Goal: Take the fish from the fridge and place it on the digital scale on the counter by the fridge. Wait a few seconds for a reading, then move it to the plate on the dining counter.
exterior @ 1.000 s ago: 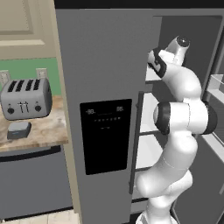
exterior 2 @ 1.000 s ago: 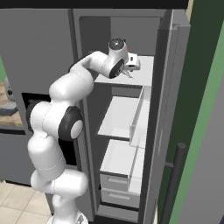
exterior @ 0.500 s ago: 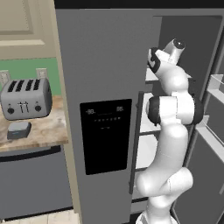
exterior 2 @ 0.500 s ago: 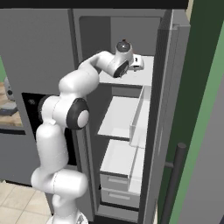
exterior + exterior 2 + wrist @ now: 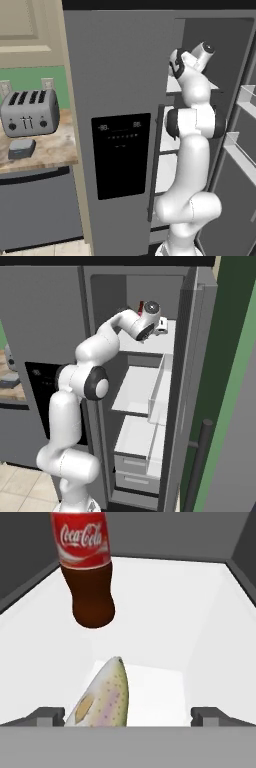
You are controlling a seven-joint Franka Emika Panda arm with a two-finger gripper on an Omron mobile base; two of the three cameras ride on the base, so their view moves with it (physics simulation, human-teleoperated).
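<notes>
Inside the fridge (image 5: 195,371), on its top pale shelf (image 5: 200,632), the fish (image 5: 102,698) lies near the front edge, pointing toward the back wall. Behind it, toward the left side of the shelf, stands a cola bottle (image 5: 87,567) with a red label. The gripper (image 5: 128,716) hovers over the shelf's front edge with its fingers spread wide apart, the fish between them and nothing held. Left of the fridge, the digital scale (image 5: 22,148) sits on the worktop (image 5: 50,150) just in front of the toaster (image 5: 29,112).

Fish (image 5: 102,697) tail end cut off at hand view bottom; cola bottle (image 5: 86,567) top cut by upper edge.
</notes>
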